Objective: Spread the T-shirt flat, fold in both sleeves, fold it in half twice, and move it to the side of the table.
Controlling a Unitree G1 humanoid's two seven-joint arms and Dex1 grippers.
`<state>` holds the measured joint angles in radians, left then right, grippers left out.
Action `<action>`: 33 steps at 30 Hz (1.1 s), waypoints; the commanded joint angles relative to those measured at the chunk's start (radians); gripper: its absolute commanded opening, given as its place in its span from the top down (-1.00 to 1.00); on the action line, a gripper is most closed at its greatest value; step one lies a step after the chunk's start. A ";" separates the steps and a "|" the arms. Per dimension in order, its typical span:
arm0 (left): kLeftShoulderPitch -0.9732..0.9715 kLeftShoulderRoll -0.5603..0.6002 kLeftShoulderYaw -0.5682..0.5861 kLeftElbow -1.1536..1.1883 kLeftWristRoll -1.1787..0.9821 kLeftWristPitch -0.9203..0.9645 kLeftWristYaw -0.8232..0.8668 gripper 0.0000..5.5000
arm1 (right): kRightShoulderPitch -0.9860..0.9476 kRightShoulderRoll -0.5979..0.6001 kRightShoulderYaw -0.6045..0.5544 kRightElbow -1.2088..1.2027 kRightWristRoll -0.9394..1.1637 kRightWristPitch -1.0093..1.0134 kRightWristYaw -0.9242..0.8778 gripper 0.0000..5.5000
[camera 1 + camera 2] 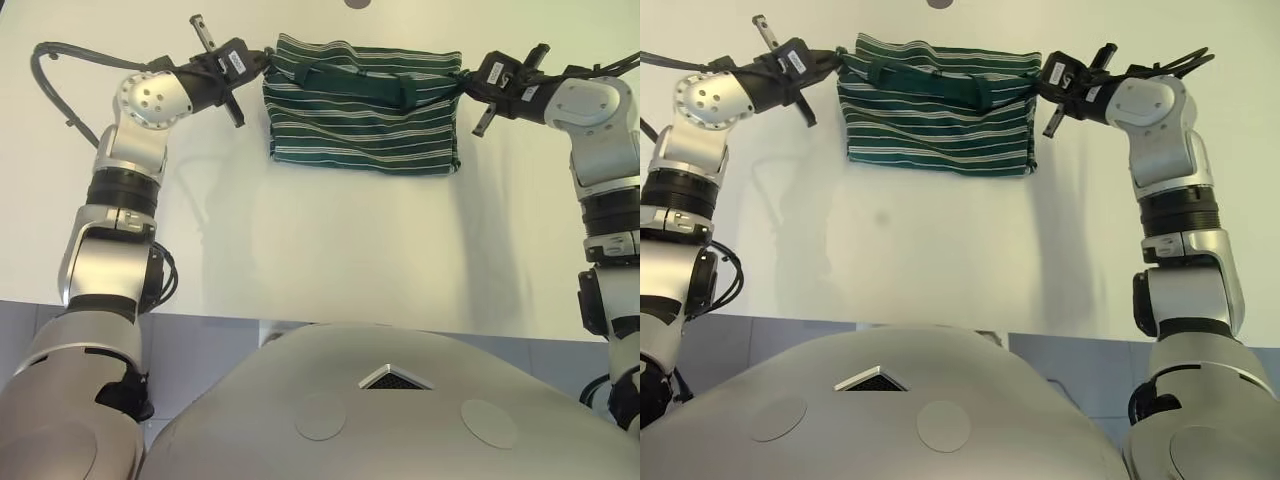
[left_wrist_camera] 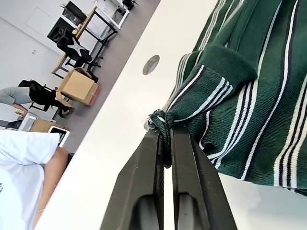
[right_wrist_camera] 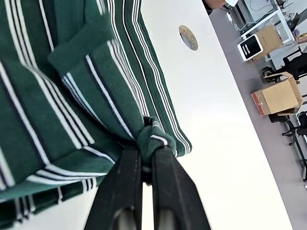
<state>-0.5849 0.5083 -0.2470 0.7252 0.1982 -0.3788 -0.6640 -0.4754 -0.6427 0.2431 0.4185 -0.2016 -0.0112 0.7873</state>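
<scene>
The dark green T-shirt (image 1: pixel 365 110) with thin white stripes lies folded into a rectangle at the far middle of the white table (image 1: pixel 330 250). My left gripper (image 1: pixel 266 57) is shut on the shirt's far left corner, and the wrist view shows cloth bunched between its fingers (image 2: pixel 165 143). At the opposite far corner my right gripper (image 1: pixel 463 78) is shut on the fabric too, pinching a knot of it (image 3: pixel 149 139). Both pinched corners look lifted slightly, and a sleeve band (image 1: pixel 360 80) runs across the top layer.
A round grey cable port (image 1: pixel 357 3) sits in the table beyond the shirt. White tabletop stretches bare on both sides and toward me. Beyond the table's far edge stand cardboard boxes (image 2: pixel 79 86), chairs and desks.
</scene>
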 commanded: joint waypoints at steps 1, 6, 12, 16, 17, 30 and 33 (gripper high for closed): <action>-0.063 -0.039 -0.038 0.126 0.070 -0.053 0.069 1.00 | -0.066 0.027 0.003 0.071 -0.031 -0.010 -0.049 0.99; -0.095 -0.048 -0.015 0.159 0.048 -0.085 0.069 1.00 | -0.094 0.028 -0.025 0.109 -0.024 -0.016 -0.069 0.99; -0.144 -0.049 0.012 0.176 0.021 -0.088 0.048 1.00 | -0.124 0.029 -0.044 0.142 -0.022 -0.022 -0.086 0.99; -0.176 -0.054 0.038 0.205 0.010 -0.084 0.055 1.00 | -0.170 0.042 -0.047 0.194 -0.029 -0.034 -0.102 0.99; -0.186 -0.056 0.043 0.216 0.009 -0.084 0.060 1.00 | -0.182 0.046 -0.046 0.210 -0.032 -0.039 -0.107 0.99; -0.179 -0.160 -0.036 0.465 0.120 -0.078 0.215 1.00 | -0.203 0.148 0.029 0.433 -0.097 -0.124 -0.177 0.99; -0.204 -0.171 -0.005 0.519 0.111 -0.016 0.313 1.00 | -0.233 0.158 0.015 0.482 -0.101 -0.107 -0.250 0.99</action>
<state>-0.7688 0.3392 -0.2673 1.2108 0.3062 -0.4385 -0.3932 -0.6850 -0.4939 0.2684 0.8710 -0.2875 -0.1312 0.5722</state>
